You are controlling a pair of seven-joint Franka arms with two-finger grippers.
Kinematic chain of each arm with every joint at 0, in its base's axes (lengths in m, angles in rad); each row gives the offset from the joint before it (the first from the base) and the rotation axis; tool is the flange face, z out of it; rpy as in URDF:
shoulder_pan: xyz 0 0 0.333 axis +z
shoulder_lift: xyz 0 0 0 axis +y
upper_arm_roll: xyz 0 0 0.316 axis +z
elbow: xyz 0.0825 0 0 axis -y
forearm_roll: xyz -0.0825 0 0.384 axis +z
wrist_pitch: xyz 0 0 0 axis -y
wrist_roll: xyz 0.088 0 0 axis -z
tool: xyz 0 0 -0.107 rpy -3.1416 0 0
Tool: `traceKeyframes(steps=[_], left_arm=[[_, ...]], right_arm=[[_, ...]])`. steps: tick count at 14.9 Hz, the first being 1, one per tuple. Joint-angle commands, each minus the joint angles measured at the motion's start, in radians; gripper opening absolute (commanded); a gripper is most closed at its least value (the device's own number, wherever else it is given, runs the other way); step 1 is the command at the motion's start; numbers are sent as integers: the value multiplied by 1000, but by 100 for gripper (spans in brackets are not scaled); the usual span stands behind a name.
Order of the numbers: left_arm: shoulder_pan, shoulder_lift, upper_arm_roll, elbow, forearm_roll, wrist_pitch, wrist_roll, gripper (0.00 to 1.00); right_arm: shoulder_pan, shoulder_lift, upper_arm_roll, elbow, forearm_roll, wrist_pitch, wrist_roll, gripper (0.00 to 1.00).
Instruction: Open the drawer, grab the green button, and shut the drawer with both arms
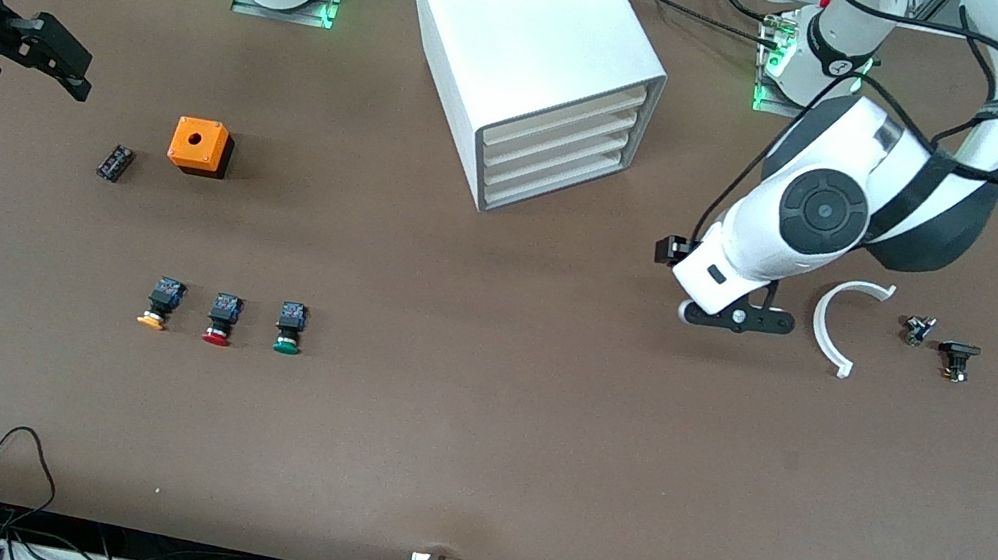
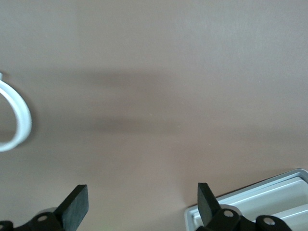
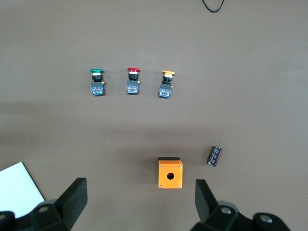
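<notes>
The white cabinet point(image 1: 530, 32) stands at the middle of the table's robot side. Its four cream-fronted drawers point(image 1: 561, 154) are all shut. The green-capped button point(image 1: 289, 328) lies on the table, not in a drawer, nearer the front camera and toward the right arm's end. It also shows in the right wrist view point(image 3: 96, 82). My left gripper point(image 1: 736, 317) is open and empty, well above bare table beside the cabinet's front; its view point(image 2: 142, 192) catches a corner of the cabinet point(image 2: 269, 197). My right gripper point(image 1: 73, 69) is open and empty point(image 3: 139, 187), above the table at the right arm's end.
A red-capped button point(image 1: 221, 319) and a yellow-capped button point(image 1: 162, 303) lie in a row with the green one. An orange box point(image 1: 200, 146) and a small black part point(image 1: 114, 162) lie farther back. A white curved piece point(image 1: 837, 321) and two small parts point(image 1: 916, 330) lie by the left gripper.
</notes>
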Motion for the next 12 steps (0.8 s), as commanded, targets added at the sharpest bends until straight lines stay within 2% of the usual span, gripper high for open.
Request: traceKeyframes(steps=[1,4,6,7,9,12], left_arm=[[-2,-9,3,74,56,-67,84,100],[55,-9,-2,130,70,-113,188,100],[69,-57,45,131,53,-112,332,100],[64,-81,96,130,22,-112,388,100],[14,-156,258,113,-102,-112,522,100],[-81,-241,464,66,-174,-104,691,100]], right_arm=[[-7,10,9,28,-7,-22,6,99],[-7,10,9,29,-7,-22,6,99],[-7,10,8,28,-7,-22,6,99],[-7,10,9,28,-7,-22,6,99],[-7,10,9,29,-7,-22,6,99],[-7,10,9,29,-7,-22,6,99]])
